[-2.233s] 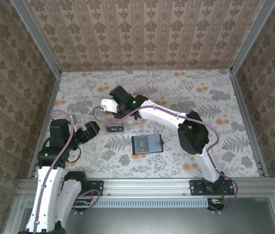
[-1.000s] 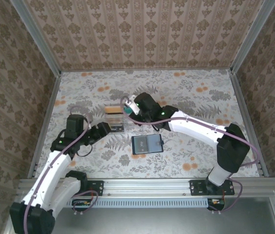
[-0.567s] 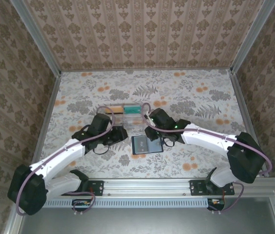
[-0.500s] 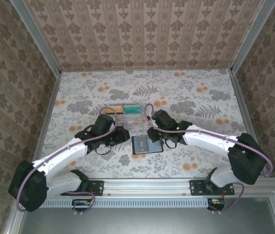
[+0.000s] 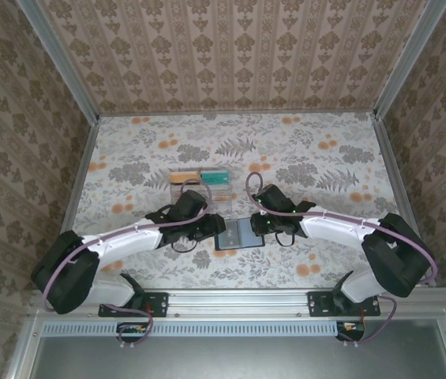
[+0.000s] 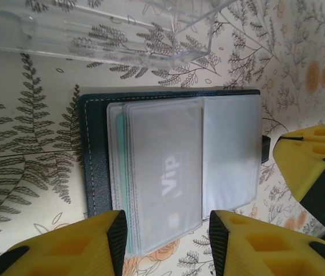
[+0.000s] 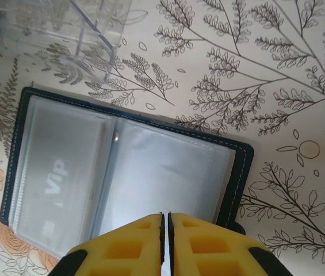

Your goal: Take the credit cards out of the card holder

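Credit cards (image 6: 165, 178): a Vip one sits sleeved in the open card holder (image 6: 92, 161) just in front of the clear tray (image 6: 93, 40); left gripper (image 6: 167, 230) just swung in, spread over it, right gripper (image 7: 165, 230) too, clenched empty over the right side, so pull-out looks next

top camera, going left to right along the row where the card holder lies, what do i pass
left gripper → card holder → right gripper
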You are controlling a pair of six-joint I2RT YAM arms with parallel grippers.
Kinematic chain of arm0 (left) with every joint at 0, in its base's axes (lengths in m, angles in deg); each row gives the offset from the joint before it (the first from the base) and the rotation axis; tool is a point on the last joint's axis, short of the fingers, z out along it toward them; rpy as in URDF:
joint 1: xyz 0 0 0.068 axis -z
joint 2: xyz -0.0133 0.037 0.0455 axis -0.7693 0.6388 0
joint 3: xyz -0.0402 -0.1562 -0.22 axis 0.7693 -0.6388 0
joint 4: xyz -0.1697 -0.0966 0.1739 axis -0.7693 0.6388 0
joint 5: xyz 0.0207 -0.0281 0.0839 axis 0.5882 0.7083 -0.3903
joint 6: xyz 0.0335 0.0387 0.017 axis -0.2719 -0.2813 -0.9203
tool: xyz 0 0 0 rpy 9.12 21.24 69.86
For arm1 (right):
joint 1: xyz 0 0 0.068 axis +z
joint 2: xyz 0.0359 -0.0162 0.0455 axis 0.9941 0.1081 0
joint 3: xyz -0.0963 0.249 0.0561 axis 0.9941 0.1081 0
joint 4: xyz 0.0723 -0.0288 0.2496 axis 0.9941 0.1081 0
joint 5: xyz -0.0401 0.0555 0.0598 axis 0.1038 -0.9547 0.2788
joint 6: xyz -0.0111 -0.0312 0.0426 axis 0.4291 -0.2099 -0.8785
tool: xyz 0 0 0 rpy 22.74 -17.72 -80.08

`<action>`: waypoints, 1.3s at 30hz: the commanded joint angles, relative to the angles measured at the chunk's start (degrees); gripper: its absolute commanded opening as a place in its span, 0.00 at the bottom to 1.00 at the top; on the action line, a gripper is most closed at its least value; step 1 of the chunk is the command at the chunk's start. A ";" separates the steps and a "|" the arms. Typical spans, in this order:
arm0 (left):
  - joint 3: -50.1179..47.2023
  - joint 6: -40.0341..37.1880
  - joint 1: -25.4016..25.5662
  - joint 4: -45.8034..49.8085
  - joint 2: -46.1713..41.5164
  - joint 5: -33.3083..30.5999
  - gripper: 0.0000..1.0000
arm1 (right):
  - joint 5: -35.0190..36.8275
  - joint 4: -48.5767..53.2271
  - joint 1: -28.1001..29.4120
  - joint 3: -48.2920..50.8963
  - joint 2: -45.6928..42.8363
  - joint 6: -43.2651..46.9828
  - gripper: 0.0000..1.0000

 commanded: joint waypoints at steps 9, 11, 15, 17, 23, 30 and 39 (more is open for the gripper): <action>2.30 1.91 2.19 -3.52 6.52 0.33 0.40 | -1.67 -2.11 -0.26 2.64 3.22 -2.23 0.12; 2.38 1.88 2.33 -3.35 7.09 0.17 0.40 | -1.76 -2.34 -0.22 3.07 3.31 -2.42 0.12; 2.59 1.95 2.45 -3.33 8.09 0.35 0.40 | -1.61 -2.36 -0.19 3.60 3.68 -2.92 0.11; 2.93 1.88 2.54 -3.41 8.71 0.59 0.40 | -1.84 -2.79 -0.24 3.83 3.63 -2.99 0.11; 3.86 1.98 3.02 -3.50 11.12 1.12 0.40 | -2.66 -3.33 -0.21 3.92 4.33 -2.94 0.11; 4.50 1.78 3.43 -5.45 11.33 1.86 0.42 | -3.21 -3.67 -0.24 3.74 5.13 -3.03 0.11; 5.61 0.63 3.80 -7.34 10.77 2.90 0.47 | -3.24 -3.49 -0.26 3.66 5.40 -3.01 0.11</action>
